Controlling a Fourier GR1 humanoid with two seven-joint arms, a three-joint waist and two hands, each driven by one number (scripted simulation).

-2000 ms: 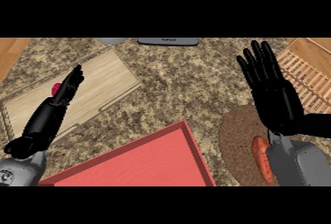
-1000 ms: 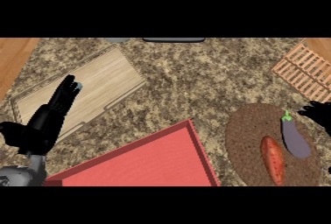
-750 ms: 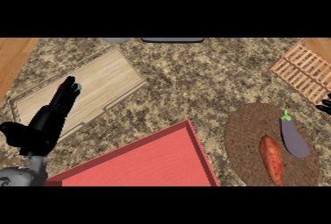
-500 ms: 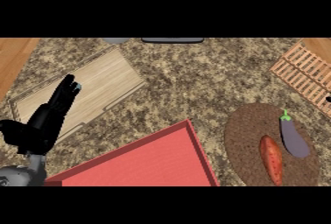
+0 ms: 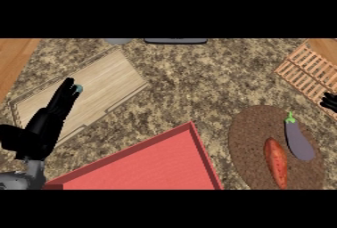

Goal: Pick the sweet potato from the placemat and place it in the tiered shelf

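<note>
The orange sweet potato (image 5: 276,163) lies on the round brown placemat (image 5: 251,133) at the lower right, beside a purple eggplant (image 5: 299,141). The slatted wooden tiered shelf (image 5: 310,71) shows at the upper right edge. Only a sliver of my right hand (image 5: 328,102) shows at the right edge, between shelf and placemat, touching neither vegetable. My left hand (image 5: 54,113) rests open at the far left over the cutting board, fingers straight, holding nothing.
A light wooden cutting board (image 5: 105,87) lies at the upper left. A red tray (image 5: 154,164) fills the lower middle, its corner close to the placemat. A dark appliance edge (image 5: 175,41) sits at the back. Speckled counter (image 5: 204,84) lies between board and shelf.
My right hand has pulled away from over the placemat to the right edge, uncovering the sweet potato and eggplant. The left hand has stayed almost still.
</note>
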